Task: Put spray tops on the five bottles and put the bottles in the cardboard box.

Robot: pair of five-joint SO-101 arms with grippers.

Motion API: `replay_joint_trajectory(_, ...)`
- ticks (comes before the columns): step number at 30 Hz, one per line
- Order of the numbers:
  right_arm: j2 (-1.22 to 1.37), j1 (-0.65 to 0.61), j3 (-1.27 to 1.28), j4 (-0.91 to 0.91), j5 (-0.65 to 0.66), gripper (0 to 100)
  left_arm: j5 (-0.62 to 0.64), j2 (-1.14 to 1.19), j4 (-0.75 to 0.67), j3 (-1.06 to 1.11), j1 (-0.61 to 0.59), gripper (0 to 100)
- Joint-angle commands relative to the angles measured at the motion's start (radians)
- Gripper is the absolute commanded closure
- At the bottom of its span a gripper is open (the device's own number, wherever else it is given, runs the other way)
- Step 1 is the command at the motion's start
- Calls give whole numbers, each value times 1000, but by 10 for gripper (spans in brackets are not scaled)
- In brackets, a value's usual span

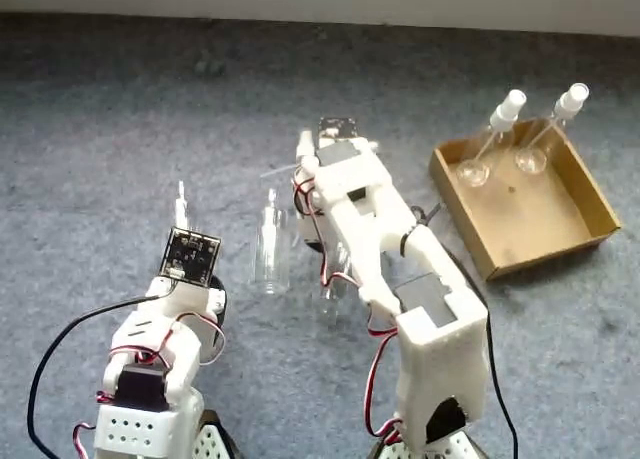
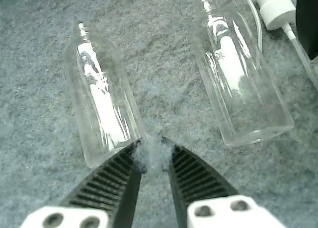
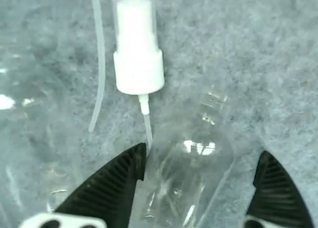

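In the left wrist view two clear bottles lie on the grey carpet without tops, one (image 2: 102, 106) just past my left gripper (image 2: 153, 152) and one (image 2: 243, 84) farther over. That gripper is open by a narrow gap with only carpet in it. My right gripper (image 3: 202, 153) is wide open, with a third clear bottle (image 3: 191, 173) lying loose between its fingers, neck pointing away. A white spray top (image 3: 138, 54) with its tube lies just beyond that neck. In the high view the cardboard box (image 1: 590, 204) holds two topped bottles (image 1: 492, 144) (image 1: 545, 134).
The right arm (image 1: 380, 229) stretches over the middle of the carpet, between a lying bottle (image 1: 270, 244) and the box. The thin tube (image 3: 98, 64) of another spray top lies beside the spray top. Another clear shape (image 1: 333, 289) shows under the right arm.
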Motion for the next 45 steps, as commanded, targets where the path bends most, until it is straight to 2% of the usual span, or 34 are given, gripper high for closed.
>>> replay_joint_trajectory(1, -19, 10, 39, 21, -8, 698, -11, -8, 5, 15, -15, 995)
replay_joint_trajectory(5, -21, 12, 74, 16, -2, 833, -11, -8, 5, 15, -15, 995)
replay_joint_trajectory(7, -24, 25, 76, 19, -2, 863, -11, -8, 5, 15, -15, 995)
replay_joint_trajectory(10, -28, 65, 74, 22, 23, 863, -11, -8, 5, 16, -15, 995)
replay_joint_trajectory(17, -31, 136, 73, 35, 270, 863, -11, -8, 5, 16, -15, 995)
replay_joint_trajectory(22, -113, 165, 7, 94, 353, 863, -11, -8, 5, 16, -15, 995)
replay_joint_trajectory(39, -659, 168, -39, 259, 358, 863, -11, -8, 5, 21, 18, 995)
replay_joint_trajectory(45, -812, 166, 56, 272, 358, 863, -11, -8, 5, 21, 18, 995)
